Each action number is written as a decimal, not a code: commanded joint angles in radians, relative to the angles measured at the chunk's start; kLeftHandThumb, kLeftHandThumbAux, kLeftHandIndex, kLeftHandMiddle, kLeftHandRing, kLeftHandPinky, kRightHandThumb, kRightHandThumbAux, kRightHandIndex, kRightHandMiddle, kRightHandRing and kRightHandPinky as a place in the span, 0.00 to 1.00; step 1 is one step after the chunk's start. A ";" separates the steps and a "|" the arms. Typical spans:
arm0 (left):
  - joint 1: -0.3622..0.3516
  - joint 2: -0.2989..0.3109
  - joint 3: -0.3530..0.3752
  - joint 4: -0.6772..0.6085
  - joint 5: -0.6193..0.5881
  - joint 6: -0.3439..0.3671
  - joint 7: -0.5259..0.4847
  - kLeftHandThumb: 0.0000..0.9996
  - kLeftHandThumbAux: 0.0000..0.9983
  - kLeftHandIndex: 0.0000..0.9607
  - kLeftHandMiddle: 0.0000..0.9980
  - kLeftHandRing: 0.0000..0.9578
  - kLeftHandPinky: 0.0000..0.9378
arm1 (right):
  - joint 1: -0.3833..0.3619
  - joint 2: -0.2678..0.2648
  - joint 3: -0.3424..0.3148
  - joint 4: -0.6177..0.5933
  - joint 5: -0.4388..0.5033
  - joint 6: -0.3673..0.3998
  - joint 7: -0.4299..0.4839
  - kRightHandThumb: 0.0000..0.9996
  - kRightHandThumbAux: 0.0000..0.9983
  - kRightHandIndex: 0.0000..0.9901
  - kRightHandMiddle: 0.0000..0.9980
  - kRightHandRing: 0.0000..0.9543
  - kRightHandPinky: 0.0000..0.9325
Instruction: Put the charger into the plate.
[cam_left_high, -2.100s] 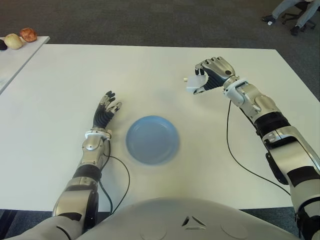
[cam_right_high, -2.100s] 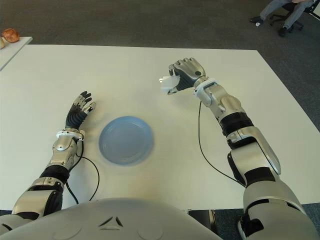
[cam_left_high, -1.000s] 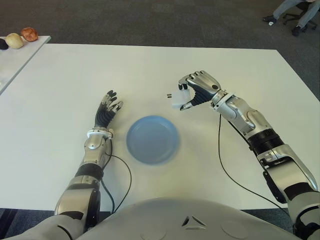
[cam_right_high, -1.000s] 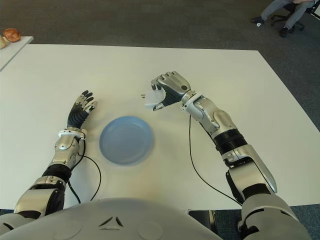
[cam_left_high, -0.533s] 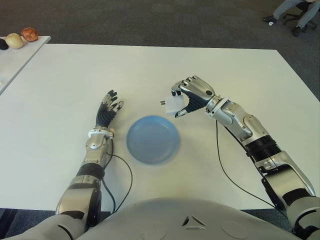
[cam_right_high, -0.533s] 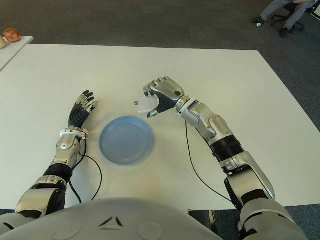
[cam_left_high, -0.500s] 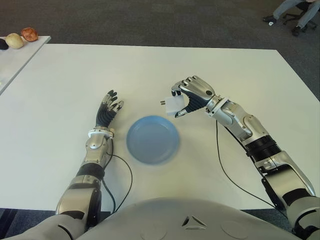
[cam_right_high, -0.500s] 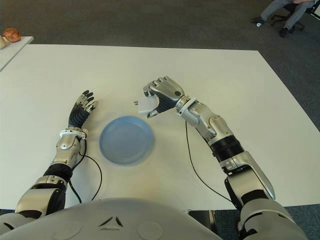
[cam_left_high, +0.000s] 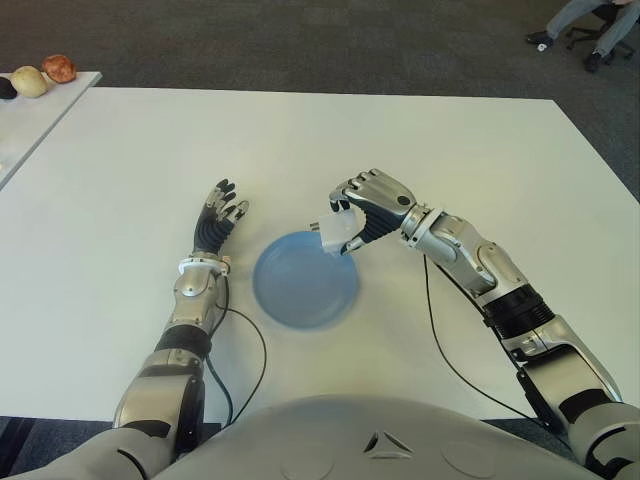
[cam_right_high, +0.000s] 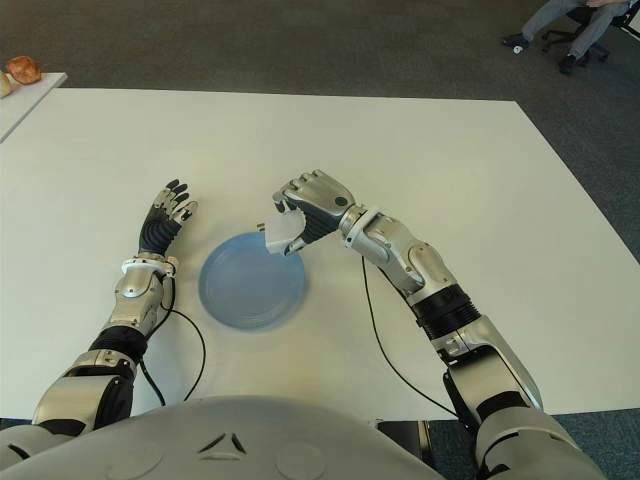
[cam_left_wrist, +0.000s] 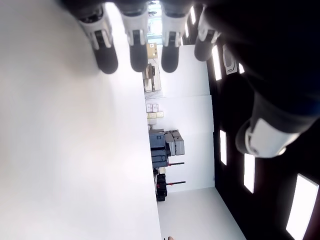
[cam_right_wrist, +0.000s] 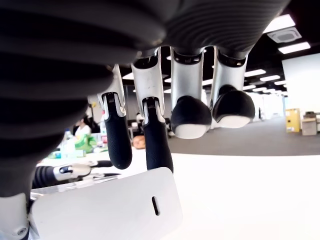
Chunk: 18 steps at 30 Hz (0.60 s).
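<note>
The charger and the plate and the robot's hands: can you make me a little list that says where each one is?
charger: white, held in the right hand, over the plate's far right rim
right hand: fingers curled on the charger
plate: blue, nothing in it, on the white table
left hand: fingers spread, holds nothing, left of the plate
step left: release the charger into the plate

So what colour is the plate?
Light blue plate, clearest in the left eye view.

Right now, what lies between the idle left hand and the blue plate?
Only bare white table, seen in the left eye view. The left hand shows left of the plate; the right hand holds the charger over the plate's far rim.
</note>
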 joint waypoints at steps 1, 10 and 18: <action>0.065 -0.039 -0.012 0.081 0.010 0.100 -0.003 0.00 0.58 0.06 0.12 0.11 0.12 | 0.019 0.005 0.009 -0.026 0.010 0.008 0.051 0.75 0.71 0.45 0.88 0.92 0.93; 0.069 -0.043 -0.018 0.069 0.019 0.097 0.007 0.00 0.58 0.06 0.13 0.13 0.14 | 0.045 0.015 0.023 -0.066 -0.013 0.009 0.079 0.75 0.71 0.45 0.87 0.91 0.92; 0.062 -0.047 -0.015 0.078 0.010 0.101 0.000 0.00 0.59 0.06 0.13 0.13 0.14 | 0.061 0.032 0.035 -0.076 -0.017 0.016 0.093 0.75 0.71 0.45 0.88 0.91 0.93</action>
